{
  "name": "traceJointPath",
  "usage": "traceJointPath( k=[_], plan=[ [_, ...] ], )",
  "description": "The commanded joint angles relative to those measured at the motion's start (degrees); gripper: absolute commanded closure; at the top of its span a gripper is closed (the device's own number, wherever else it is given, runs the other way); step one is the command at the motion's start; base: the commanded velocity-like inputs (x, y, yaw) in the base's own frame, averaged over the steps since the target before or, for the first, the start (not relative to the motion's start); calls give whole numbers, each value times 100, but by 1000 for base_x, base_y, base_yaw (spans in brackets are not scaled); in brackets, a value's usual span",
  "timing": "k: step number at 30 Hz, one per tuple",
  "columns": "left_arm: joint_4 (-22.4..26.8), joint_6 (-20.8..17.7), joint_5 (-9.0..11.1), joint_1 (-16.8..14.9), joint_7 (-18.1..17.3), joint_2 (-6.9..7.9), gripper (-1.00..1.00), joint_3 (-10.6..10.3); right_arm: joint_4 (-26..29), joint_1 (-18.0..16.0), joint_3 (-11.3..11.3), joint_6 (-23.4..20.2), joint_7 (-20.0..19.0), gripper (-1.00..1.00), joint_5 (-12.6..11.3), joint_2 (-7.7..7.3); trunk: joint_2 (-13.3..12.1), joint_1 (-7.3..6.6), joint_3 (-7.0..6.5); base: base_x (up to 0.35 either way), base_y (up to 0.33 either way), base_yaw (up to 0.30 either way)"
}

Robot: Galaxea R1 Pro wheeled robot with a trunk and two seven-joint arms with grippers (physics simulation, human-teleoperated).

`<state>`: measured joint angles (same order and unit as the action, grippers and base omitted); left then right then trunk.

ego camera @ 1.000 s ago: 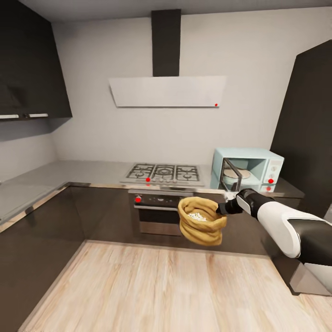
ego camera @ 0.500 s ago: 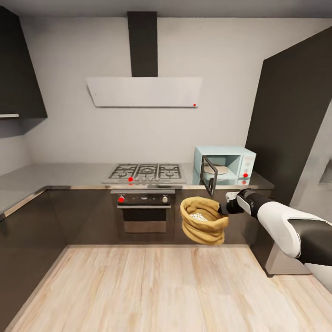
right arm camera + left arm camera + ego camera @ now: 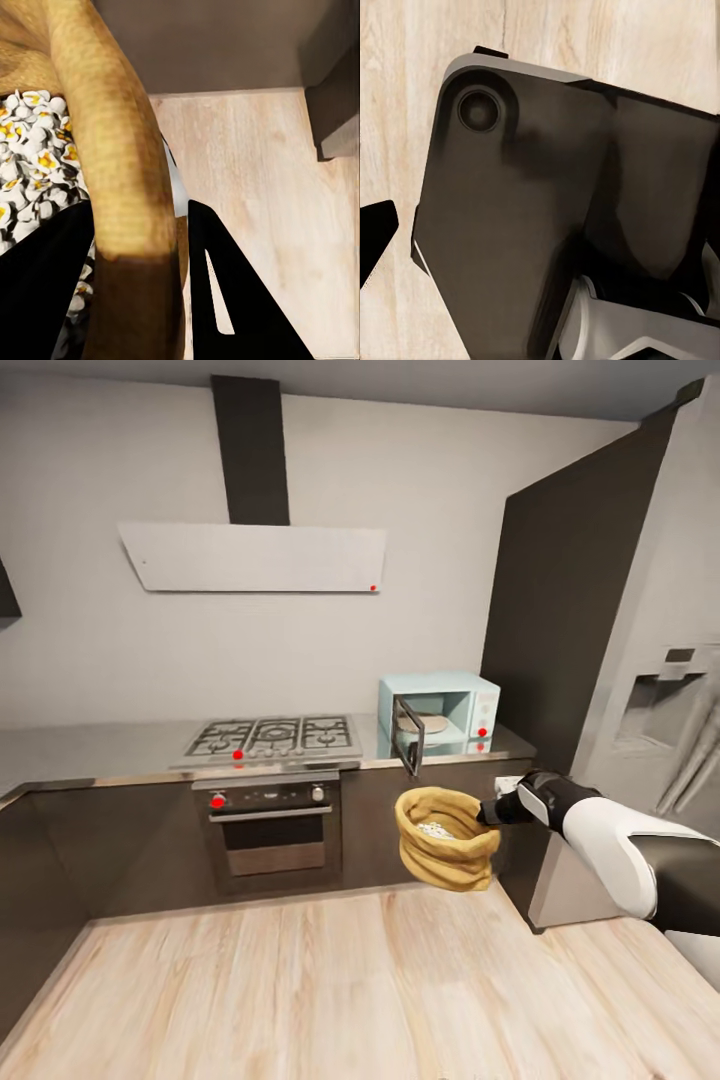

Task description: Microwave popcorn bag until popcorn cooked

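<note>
My right hand: clenched on bag rim, popcorn inside | left hand: state unreadable | view swung right since earlier; microwave door open.

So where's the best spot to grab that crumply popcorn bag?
Probably the rolled rim, from the side, one finger inside and one outside. That is how the right gripper holds the popcorn bag now: its fingers pinch the thick rim, and the bag hangs upright with its mouth open upward and the popcorn inside. The creased sides look too floppy.
</note>
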<state>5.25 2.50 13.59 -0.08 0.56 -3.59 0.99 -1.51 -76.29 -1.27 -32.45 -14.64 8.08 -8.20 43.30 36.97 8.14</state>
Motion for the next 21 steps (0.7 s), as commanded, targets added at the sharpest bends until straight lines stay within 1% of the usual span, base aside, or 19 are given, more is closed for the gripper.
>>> traceJointPath(
  k=[1, 8, 11, 15, 21],
  plan=[
    [3, 15, 21, -1, 6, -2, -100, 10, -8, -9, -5, 1, -48, 100, 57, -7, 7, 1, 9, 0, 0, -286],
    [3, 15, 21, -1, 10, -2, -100, 9, -8, -9, -5, 1, -48, 100, 58, -14, 7, 1, 9, 0, -1, -286],
    [3, 18, 21, -1, 11, -2, -100, 6, -8, -9, -5, 1, -48, 100, 62, -15, 7, 1, 9, 0, -147, -268],
    [-3, 14, 21, -1, 13, 4, -100, -1, -8, -9, -13, -5, -48, 100, 61, -8, 7, 1, 9, 59, -262, -54],
    [-6, 13, 28, -1, 14, 19, -100, -4, -14, -9, -14, -7, -61, 100, 56, -6, 7, 1, 9, 178, -266, -3]
  ],
)
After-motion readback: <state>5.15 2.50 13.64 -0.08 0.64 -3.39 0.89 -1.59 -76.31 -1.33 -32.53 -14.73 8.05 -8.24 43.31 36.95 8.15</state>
